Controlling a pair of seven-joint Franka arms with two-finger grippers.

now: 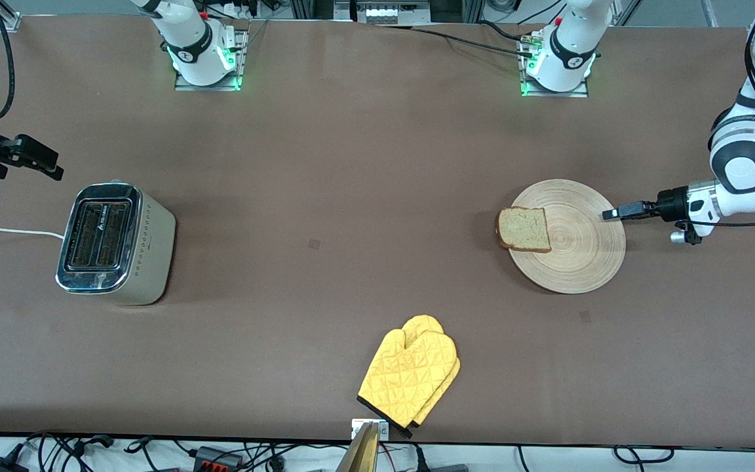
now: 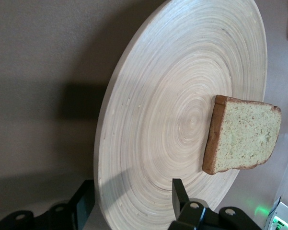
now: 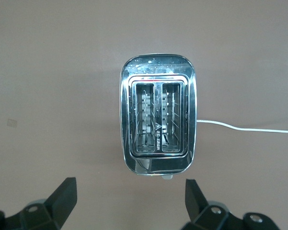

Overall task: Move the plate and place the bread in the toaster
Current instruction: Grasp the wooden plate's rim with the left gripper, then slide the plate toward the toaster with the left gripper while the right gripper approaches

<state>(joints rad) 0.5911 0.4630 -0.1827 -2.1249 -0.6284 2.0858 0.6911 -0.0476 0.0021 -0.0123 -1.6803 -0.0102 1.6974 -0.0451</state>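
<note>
My left jaws [image 2: 129, 203] straddled the plate [image 2: 182, 96] rim, not yet clamped; right jaws [image 3: 129, 199] hung wide over the toaster [image 3: 158, 120].

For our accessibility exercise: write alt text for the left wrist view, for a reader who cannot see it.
A pale wooden plate fills the view, its rim between the two fingers of the left end effector. A slice of brown bread lies on the plate near its edge, on the brown table.

A brown table [image 1: 351, 196] fills the scene under even light; cables [image 1: 154, 452] trail along its near edge.
</note>
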